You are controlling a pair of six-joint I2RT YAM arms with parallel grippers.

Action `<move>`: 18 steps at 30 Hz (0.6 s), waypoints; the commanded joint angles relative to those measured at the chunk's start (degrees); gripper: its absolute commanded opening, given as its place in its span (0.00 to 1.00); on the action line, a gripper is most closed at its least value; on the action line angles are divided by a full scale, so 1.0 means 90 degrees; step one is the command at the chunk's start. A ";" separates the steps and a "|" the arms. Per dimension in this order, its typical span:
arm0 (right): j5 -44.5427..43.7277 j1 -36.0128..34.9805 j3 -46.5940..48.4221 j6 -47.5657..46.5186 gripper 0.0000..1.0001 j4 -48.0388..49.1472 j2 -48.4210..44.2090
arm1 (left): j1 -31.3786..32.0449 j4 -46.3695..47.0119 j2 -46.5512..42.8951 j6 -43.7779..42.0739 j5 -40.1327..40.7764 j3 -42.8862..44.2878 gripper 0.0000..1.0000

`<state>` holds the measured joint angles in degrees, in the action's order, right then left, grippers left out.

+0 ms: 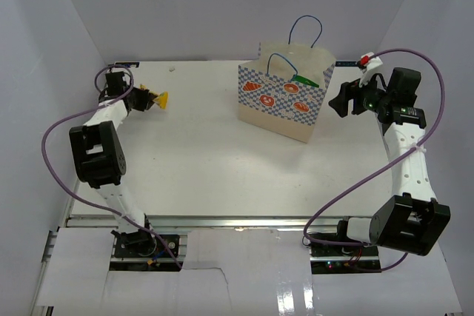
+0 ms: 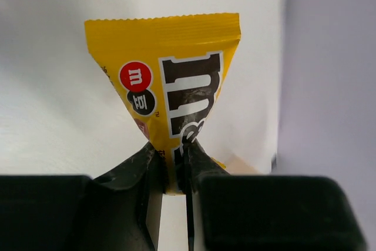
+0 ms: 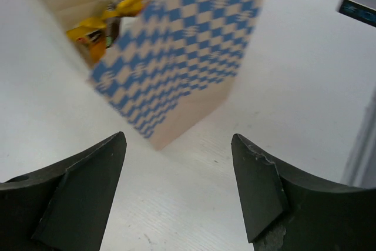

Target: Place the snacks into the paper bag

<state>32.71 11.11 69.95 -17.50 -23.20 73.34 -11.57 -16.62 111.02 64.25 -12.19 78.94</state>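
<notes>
A yellow candy pack (image 1: 160, 98) is pinched in the left jaws; the right jaws stand open.
Top view: the pack is at the desk's (image 1: 207, 168) far left, well apart from the paper bag (image 1: 285, 101). Left wrist: the jaws clamp the pack's middle (one end fans out above). Right wrist: parted jaws face the bag, with yellow packets (image 3: 97, 27) inside.

Paper bag (image 1: 281, 105) upright far centre, mouth open; walls (image 1: 37, 35) flank table (image 1: 185, 160).

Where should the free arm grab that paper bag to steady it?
Probably the top edge of the paper bag on its right side, coming from the right with the right gripper: the bag stands upright and open, so that thin wall fits between the jaws.
</notes>
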 commanded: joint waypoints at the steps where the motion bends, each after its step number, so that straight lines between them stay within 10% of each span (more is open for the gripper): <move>1: 0.2135 -0.0024 0.0226 -0.1181 0.77 -0.0518 -0.0082 | 0.0504 0.2273 -0.1163 -0.1161 -0.1717 -0.0244 0.12; 8: 0.2186 -0.0014 0.0196 -0.1171 0.77 -0.0410 -0.0151 | 0.2153 0.3595 -0.1390 -0.2821 -0.3245 0.0834 0.14; 18: 0.2293 -0.0024 0.0040 -0.1220 0.77 -0.0586 -0.0424 | 0.4009 0.3605 0.0337 -0.3984 -0.2847 0.3803 0.14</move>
<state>51.27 10.81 69.95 -27.49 -27.24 71.37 23.57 15.49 109.54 32.99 -39.99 107.46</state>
